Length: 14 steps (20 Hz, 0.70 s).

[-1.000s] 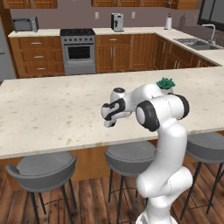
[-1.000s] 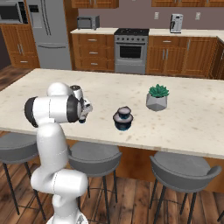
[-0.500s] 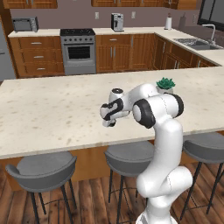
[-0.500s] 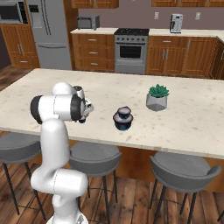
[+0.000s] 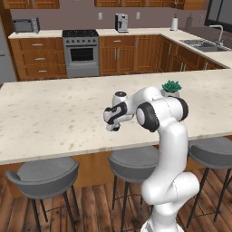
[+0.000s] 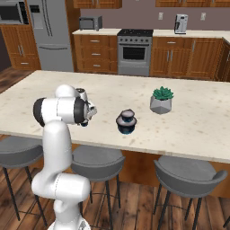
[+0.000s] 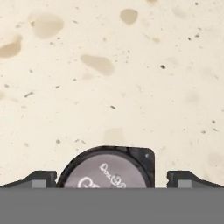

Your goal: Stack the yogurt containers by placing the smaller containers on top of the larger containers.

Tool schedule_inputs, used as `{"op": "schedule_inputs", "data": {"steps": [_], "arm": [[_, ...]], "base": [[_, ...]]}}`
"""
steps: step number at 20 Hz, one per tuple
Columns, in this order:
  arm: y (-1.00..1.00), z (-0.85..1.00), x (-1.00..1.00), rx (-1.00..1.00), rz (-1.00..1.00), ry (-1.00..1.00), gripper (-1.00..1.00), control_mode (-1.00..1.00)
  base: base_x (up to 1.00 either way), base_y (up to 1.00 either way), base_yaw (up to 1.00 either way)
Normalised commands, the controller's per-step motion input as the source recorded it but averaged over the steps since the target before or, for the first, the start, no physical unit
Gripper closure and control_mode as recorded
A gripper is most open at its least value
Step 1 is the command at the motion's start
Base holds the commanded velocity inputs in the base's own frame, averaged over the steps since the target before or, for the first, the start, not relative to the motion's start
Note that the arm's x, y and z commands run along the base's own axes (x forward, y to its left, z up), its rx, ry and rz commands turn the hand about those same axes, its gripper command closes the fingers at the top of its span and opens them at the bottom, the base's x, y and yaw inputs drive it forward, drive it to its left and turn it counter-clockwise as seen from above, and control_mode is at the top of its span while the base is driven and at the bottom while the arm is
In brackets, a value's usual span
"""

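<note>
Gripper [image 7: 111,179]: jaws fully spread, holding nothing. Both fingertips [image 7: 39,179] stand clear of the cup [image 7: 107,168] that lies between them.

Position of cup: directly below the hand, on the counter [image 7: 109,65]. Its pale printed lid faces the camera, so its axis is upright and runs along the line of approach. The cup is round, so no jaw rotation appears necessary. Which size it is cannot be told here.

Position of stack [image 6: 126,121]: on the counter, near the plant [image 6: 161,99], on the side towards the arm. It shows a wide dark cup with a smaller pale-topped one on it.

Judgement: the hand [image 6: 87,110] stands well beyond the stack from the plant. The coming move is a straight descent over the centred cup, then closure. The carry then runs towards the plant.
</note>
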Motion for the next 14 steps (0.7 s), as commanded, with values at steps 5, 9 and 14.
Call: {"op": "schedule_inputs", "data": {"steps": [5, 9, 14], "arm": [[0.03, -0.04, 0.0, -0.03, 0.0, 0.0, -1.0, -1.0], [0.03, -0.06, 0.0, -0.03, 0.0, 0.0, -1.0, -1.0], [0.02, -0.16, 0.01, -0.01, 0.01, 0.0, -1.0, -1.0]], "base": [[0.0, 0.0, 0.0], [0.0, 0.0, 0.0], [0.0, 0.0, 0.0]]}}
